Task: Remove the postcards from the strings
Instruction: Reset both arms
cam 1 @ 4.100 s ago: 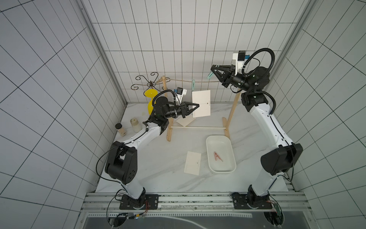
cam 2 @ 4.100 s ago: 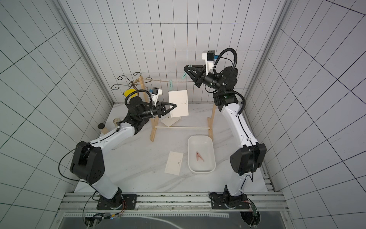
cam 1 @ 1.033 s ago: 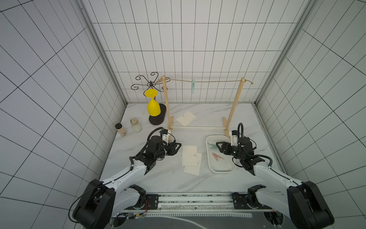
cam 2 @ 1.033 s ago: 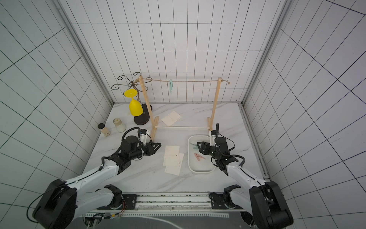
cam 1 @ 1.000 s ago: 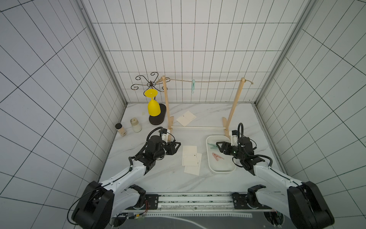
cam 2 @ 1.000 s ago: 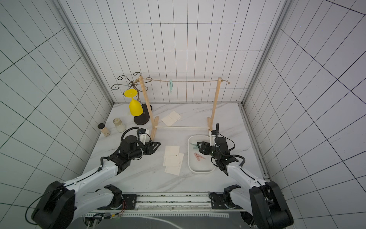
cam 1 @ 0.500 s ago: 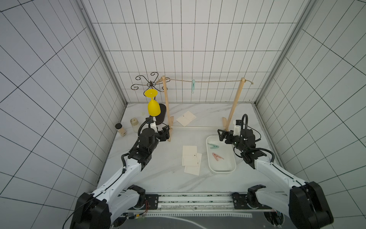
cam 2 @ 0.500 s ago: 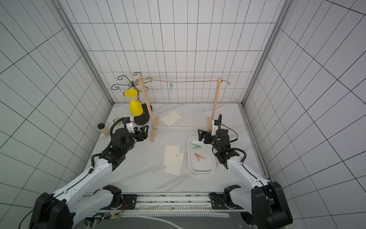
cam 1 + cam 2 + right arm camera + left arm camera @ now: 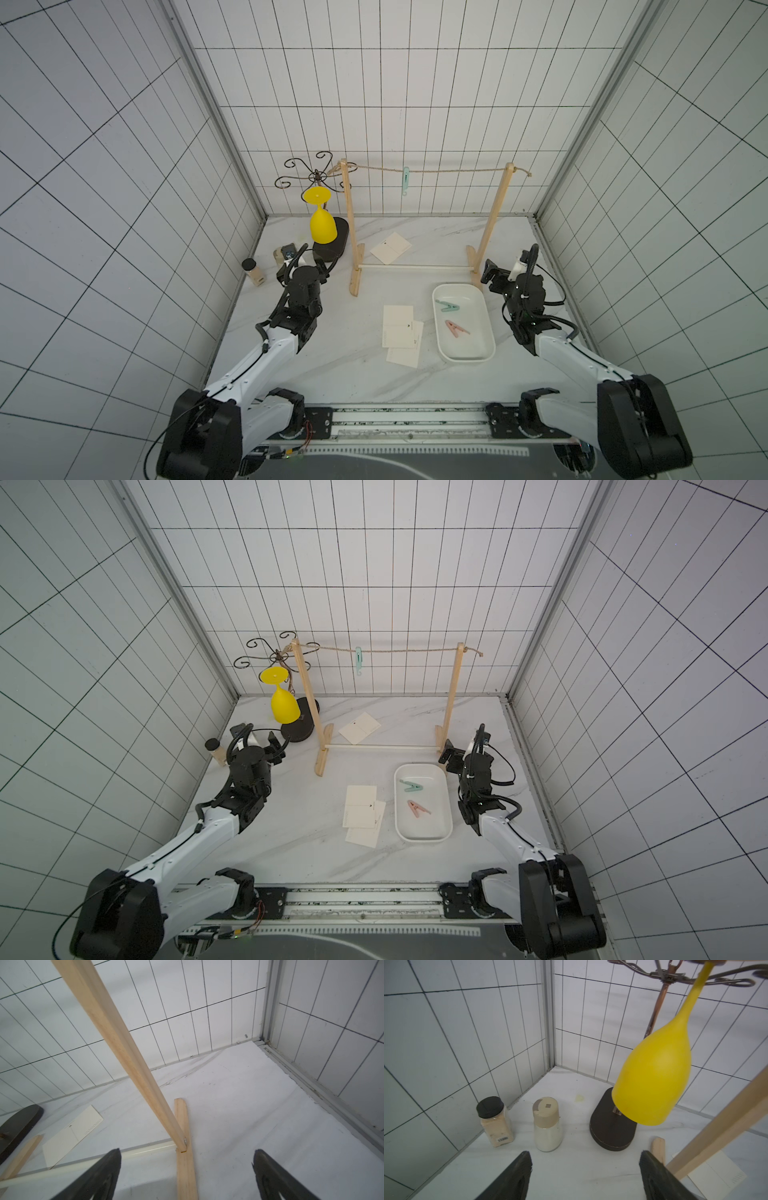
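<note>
Twine (image 9: 457, 171) twisted, tan; thin rectangular postcards (image 9: 398, 332) flat on veined marble tabletop (image 9: 332, 374).

This is a robotics lab test cell, not a lived-in room. Grid-lined white panel walls (image 9: 395, 83) box in a marble-look tabletop (image 9: 332, 374) on three sides, and aluminium corner profiles (image 9: 210, 104) rise at both sides of the frame. Two robot arms (image 9: 257, 361) are bolted to a metal rail (image 9: 407, 417) along the bottom edge. Staged props, including a twine cord (image 9: 449, 170) on wooden posts (image 9: 350, 224), stand mid-frame.
</note>
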`<state>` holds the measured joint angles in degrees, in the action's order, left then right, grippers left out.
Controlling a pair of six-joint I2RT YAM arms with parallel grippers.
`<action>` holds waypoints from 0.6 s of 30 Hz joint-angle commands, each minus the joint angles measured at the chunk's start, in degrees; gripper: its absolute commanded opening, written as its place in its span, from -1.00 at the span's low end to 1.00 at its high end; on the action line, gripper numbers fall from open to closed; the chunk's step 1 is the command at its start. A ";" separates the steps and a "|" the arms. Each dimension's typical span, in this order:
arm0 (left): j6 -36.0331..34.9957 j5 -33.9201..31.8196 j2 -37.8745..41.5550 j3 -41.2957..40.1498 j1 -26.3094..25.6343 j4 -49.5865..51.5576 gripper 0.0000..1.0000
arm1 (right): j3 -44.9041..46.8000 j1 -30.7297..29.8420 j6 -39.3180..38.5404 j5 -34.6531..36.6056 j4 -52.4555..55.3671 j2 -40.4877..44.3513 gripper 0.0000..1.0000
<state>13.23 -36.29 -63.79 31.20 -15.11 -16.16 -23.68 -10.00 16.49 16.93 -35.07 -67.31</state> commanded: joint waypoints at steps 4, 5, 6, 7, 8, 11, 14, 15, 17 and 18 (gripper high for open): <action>-8.32 -5.69 -4.63 -6.21 0.61 -15.01 0.63 | 2.85 0.92 -6.44 9.08 -7.60 -1.19 0.99; -9.23 -4.20 -5.19 -7.24 1.07 -17.33 0.63 | 2.98 1.16 -6.75 9.79 -7.75 -1.03 1.00; -9.68 -3.19 -5.88 -8.14 1.54 -19.64 0.63 | 3.32 1.38 -7.24 9.71 -8.62 -1.11 0.99; -9.98 -2.46 -6.62 -8.78 1.88 -21.51 0.64 | 3.55 1.62 -7.88 9.57 -9.84 -1.55 0.99; -10.32 -0.89 -7.54 -9.43 2.44 -23.52 0.64 | 3.31 1.78 -8.77 9.52 -9.87 -1.98 1.00; -13.19 4.07 -11.06 -10.27 3.40 -27.38 0.64 | 4.15 1.91 -12.00 10.71 -14.07 -4.62 0.99; -15.10 8.15 -14.06 -11.47 3.95 -31.25 0.64 | 5.79 2.00 -14.15 10.24 -19.15 -7.83 0.99; -15.26 10.24 -15.03 -12.36 4.34 -33.77 0.64 | 6.09 2.00 -15.30 9.56 -20.50 -8.83 0.99; -14.97 12.98 -16.92 -14.05 5.10 -39.04 0.64 | 6.49 2.00 -16.65 9.64 -23.02 -10.55 0.99; -15.09 13.79 -18.04 -14.55 5.39 -41.10 0.64 | 6.85 2.00 -17.23 9.79 -24.40 -11.34 0.99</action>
<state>0.03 -28.05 -79.77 18.41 -10.72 -47.40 -19.16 -8.49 3.14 25.89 -51.83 -77.28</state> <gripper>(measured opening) 0.818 0.997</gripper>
